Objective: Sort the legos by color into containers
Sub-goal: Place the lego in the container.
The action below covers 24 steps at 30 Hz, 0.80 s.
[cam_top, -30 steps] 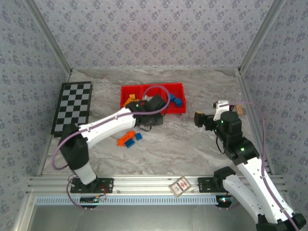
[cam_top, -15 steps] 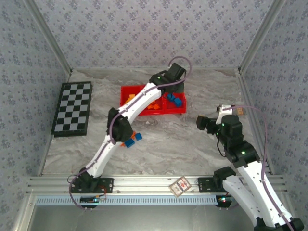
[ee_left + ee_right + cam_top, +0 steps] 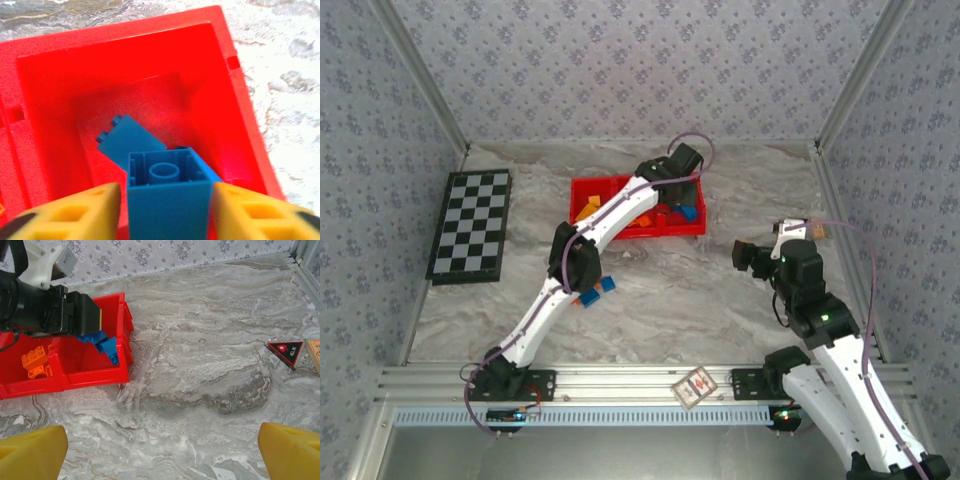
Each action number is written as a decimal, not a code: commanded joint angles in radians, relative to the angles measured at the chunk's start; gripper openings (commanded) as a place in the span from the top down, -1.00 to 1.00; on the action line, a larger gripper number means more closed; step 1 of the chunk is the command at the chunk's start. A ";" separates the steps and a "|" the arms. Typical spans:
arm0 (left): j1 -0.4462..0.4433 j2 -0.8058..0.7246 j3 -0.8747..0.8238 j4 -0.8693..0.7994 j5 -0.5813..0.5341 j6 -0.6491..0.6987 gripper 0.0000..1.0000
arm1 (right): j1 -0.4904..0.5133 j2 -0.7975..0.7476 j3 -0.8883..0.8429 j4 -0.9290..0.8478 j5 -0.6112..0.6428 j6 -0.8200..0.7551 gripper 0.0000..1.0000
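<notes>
**Marbled table (image 3: pixel 720 300) seen from above, with two arms bolted at its near edge.** The left arm (image 3: pixel 610 215) reached diagonally across the table to the right end of the red tray (image 3: pixel 650 233). The right arm (image 3: pixel 810 300) stood folded at the right side, well apart from the tray. A black-and-white checkered board (image 3: pixel 470 225) lay flat at the left of the table, apart from the tray.

The tray lay near the far wall, its three compartments side by side. The left gripper (image 3: pixel 167 207) hung over the right compartment (image 3: pixel 235 115). Its yellow fingers (image 3: pixel 75 212) were opening on either side of a blue brick (image 3: pixel 167 182), whose hollow underside faced the wrist camera. Whether this brick touched anything beneath it could not be told. The right gripper (image 3: pixel 160 450) faced the tray across bare table, its jaws spread wide with nothing between them.

A second blue brick (image 3: pixel 127 137) lay tilted on the floor of the right compartment, just behind the first one. In the right wrist view, orange bricks (image 3: pixel 34 362) lay in the middle compartment. In the overhead view, yellow-orange bricks (image 3: pixel 588 211) lay in the left compartment. Loose bricks (image 3: pixel 590 296), orange and blue, lay on the table in front of the tray, partly hidden by the left arm's elbow. A small triangular card (image 3: pixel 286 351), black and red, lay on the table at the right.
</notes>
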 commanded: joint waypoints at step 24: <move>-0.148 -0.687 -0.559 -0.254 -0.306 0.305 -0.56 | -0.035 0.025 -0.034 0.073 -0.116 0.076 -0.99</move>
